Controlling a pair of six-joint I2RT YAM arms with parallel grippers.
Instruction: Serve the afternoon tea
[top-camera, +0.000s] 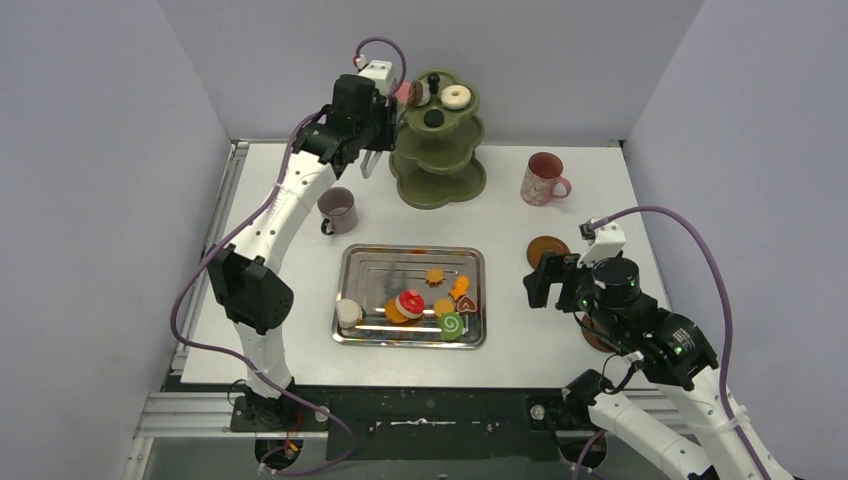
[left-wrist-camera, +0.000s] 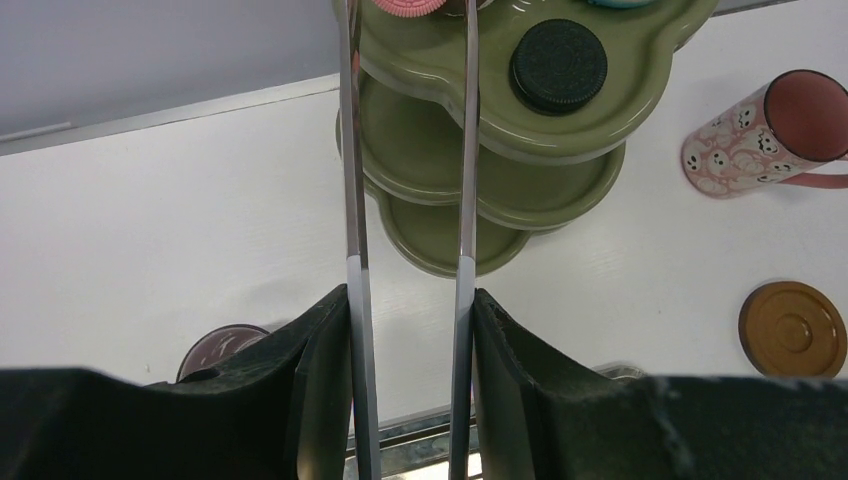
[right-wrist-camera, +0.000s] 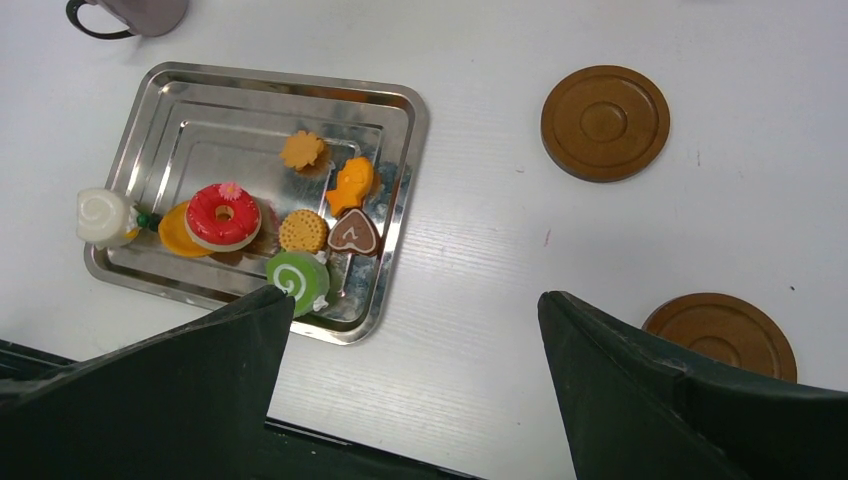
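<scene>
left gripper (left-wrist-camera: 408, 330) clamped on tongs (left-wrist-camera: 410, 150), tips at stand (left-wrist-camera: 580, 135) top rim | right gripper (right-wrist-camera: 410, 350) held wide open, nothing gripped, over bare table (right-wrist-camera: 480, 260) beside tray (right-wrist-camera: 400, 170) edge

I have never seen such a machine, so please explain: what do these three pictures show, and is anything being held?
Two robot arms stand at a white table. One picture looks down from above; the other two come from cameras on each wrist. The left end effector is closed on metal tongs, reaching toward the green three-tier stand, which already carries a donut and a dark cookie. The right end effector is open and empty, above the table beside the steel tray of toy sweets. Two mugs and brown coasters also lie there.
</scene>
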